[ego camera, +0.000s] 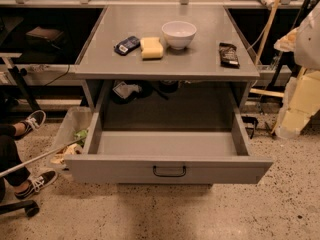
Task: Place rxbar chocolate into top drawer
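Note:
The rxbar chocolate (229,54), a flat dark bar, lies on the grey table top (150,14) near its right edge. The top drawer (167,170) is pulled out wide below the table, its black wire handle (169,172) facing me. Dark items and a silvery packet show at the back left inside the drawer. My gripper (289,40) is at the far right edge of the view, raised beside the table, to the right of the bar and apart from it. It holds nothing that I can see.
A white bowl (179,34), a yellow sponge (151,48) and a blue-black packet (127,45) sit mid-table. A person's legs and shoes (31,121) are at the left. A bin (72,129) stands by the drawer's left side. My gripper's cream fingers show at the right.

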